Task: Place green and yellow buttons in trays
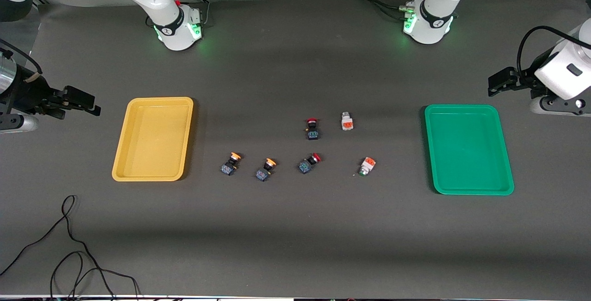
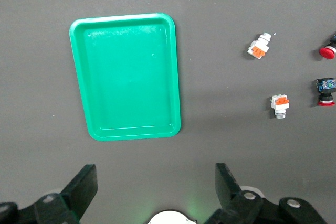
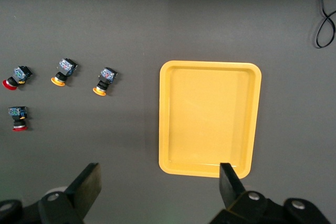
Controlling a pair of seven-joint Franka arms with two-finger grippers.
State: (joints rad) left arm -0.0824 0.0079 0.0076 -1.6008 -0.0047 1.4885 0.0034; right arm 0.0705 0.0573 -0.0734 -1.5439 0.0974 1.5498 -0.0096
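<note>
Two yellow-capped buttons (image 1: 230, 163) (image 1: 265, 169) lie mid-table, beside the empty yellow tray (image 1: 152, 139). Two white-silver buttons with orange bands (image 1: 346, 121) (image 1: 367, 166) lie toward the empty green tray (image 1: 468, 148). My left gripper (image 1: 497, 84) hangs open over bare table at the left arm's end; its wrist view shows the green tray (image 2: 126, 77) and both white-silver buttons (image 2: 261, 46) (image 2: 280, 105). My right gripper (image 1: 90, 105) hangs open over the table at the right arm's end, holding nothing. Its wrist view shows the yellow tray (image 3: 210, 119) and both yellow-capped buttons (image 3: 64, 71) (image 3: 105, 80).
Two red-capped buttons (image 1: 312, 129) (image 1: 309, 163) lie among the others at mid-table. A black cable (image 1: 69, 245) loops on the table nearer the front camera than the yellow tray. The arms' bases (image 1: 177, 28) (image 1: 427, 24) stand at the table's back edge.
</note>
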